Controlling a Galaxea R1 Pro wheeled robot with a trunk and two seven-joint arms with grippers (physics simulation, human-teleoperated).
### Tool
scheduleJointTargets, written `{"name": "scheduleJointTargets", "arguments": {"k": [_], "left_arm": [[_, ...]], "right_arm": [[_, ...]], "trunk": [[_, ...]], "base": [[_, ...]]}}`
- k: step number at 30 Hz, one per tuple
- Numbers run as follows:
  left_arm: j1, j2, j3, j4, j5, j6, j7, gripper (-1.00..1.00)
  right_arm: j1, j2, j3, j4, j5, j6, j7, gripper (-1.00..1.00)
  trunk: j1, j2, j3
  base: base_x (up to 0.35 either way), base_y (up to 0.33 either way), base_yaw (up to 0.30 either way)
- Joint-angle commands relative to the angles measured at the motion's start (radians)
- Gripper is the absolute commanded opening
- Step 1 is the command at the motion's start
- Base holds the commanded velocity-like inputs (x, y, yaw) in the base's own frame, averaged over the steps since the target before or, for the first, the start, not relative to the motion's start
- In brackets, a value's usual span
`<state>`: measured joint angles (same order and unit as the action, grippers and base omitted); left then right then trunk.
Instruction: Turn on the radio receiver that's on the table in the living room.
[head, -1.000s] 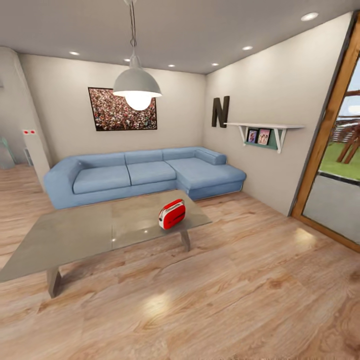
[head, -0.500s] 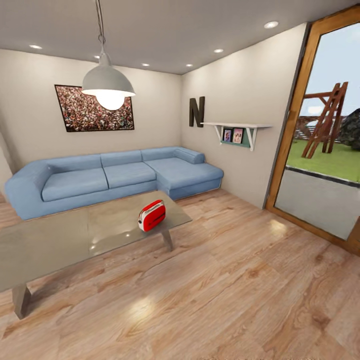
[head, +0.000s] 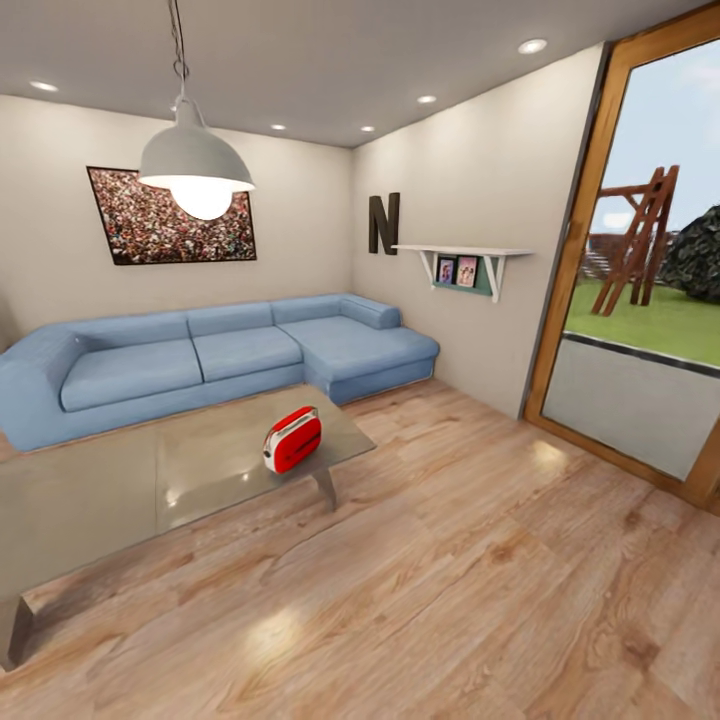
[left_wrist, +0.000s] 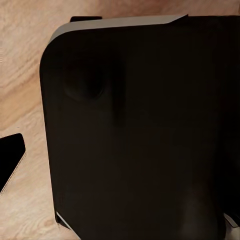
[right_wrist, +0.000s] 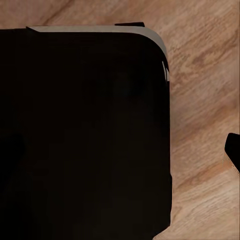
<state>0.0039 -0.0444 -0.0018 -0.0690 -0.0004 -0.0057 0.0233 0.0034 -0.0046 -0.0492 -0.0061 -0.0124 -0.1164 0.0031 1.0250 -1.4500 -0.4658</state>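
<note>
Radio receiver (head: 292, 439): at our 11 o'clock, near table (head: 110, 495) corner. We turn right, still out of arm's reach. Finger state on both grippers: we cannot tell.

Black rounded body panel (left_wrist: 135, 130), pale edge

Head camera faces the sofa (head: 200, 355) from afar; wrist cameras (both) overlook wood floor (right_wrist: 210, 75).

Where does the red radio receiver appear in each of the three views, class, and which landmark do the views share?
Head view: the radio receiver stands on the table, near its right end.
Left wrist view: not in it.
Right wrist view: not in it.
Shared landmark: the light wood floor.
</note>
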Motion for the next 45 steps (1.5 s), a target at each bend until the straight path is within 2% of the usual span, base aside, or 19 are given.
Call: {"name": "scheduleJointTargets", "arguments": {"k": [1, 30, 45], "left_arm": [[0.0, 0.0, 0.0, 0.0, 0.0, 0.0, 0.0, 1.0], [-0.001, 0.0, -0.001, 0.0, -0.001, 0.0, 0.0, 1.0], [-0.001, 0.0, -0.001, 0.0, -0.001, 0.0, 0.001, 1.0]], "right_arm": [[0.0, 0.0, 0.0, 0.0, 0.0, 0.0, 0.0, 1.0], [0.0, 0.0, 0.0, 0.0, 0.002, 0.001, 0.0, 1.0], [0.0, 0.0, 0.001, 0.0, 0.002, 0.001, 0.0, 1.0]], "trunk": [[0.0, 0.0, 0.0], [0.0, 0.0, 0.0], [0.0, 0.0, 0.0]], "base": [[0.316, 0.0, -0.001], [0.323, -0.002, 0.0], [0.315, -0.139, 0.0]]}}
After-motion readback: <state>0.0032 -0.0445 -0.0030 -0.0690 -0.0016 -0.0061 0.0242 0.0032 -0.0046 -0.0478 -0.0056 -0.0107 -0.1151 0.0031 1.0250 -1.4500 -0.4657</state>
